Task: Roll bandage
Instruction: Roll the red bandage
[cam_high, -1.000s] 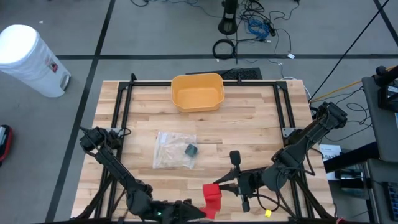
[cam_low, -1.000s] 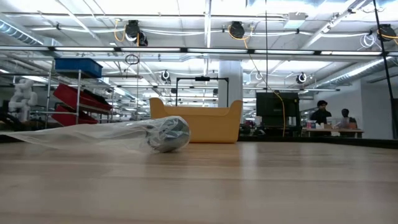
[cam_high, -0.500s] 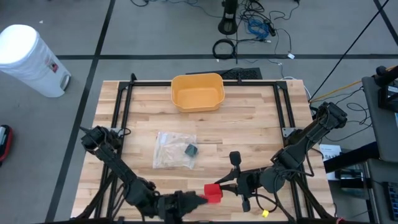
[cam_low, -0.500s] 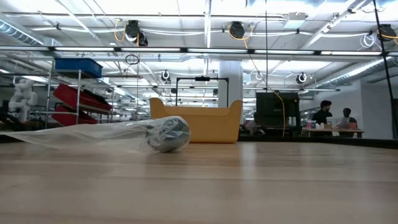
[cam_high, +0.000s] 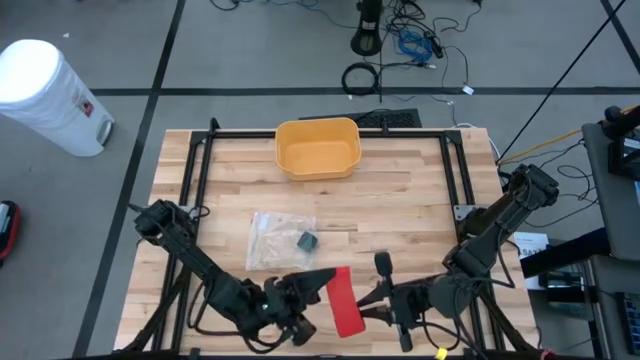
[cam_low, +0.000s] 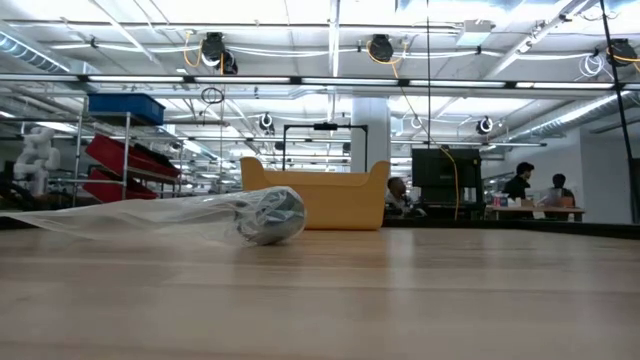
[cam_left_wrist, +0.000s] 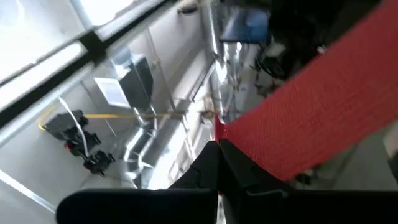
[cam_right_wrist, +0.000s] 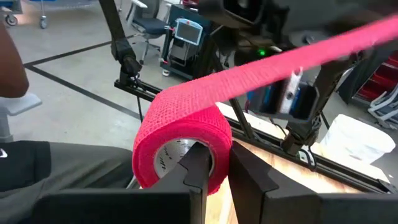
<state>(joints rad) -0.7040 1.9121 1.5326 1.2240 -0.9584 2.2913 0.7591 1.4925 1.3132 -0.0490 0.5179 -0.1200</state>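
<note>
A red bandage shows as a roll with a strip running off it, above the table's near edge. My right gripper is shut on the roll. My left gripper is shut on the strip's free end and stands left of and beyond the roll, tipped upward. The strip runs straight between the two. Neither gripper shows in the low view. My left gripper pinches the strip's free end between its two shut fingers; the strip leaves them straight and clear of the table. My right gripper holds the roll by its wall at the open end. One finger appears to sit in the hollow core and the other outside. The roll is lifted clear.
A clear plastic bag with a small dark roll inside lies mid-table, also in the low view. A yellow bin stands at the far edge. A black frame borders the tabletop.
My left gripper has risen and gone toward the table's far edge, tipping upward, still shut on the strip's end. The strip has been drawn out of the roll, from a short stub into a long straight band. The roll has stayed in my right gripper.
</note>
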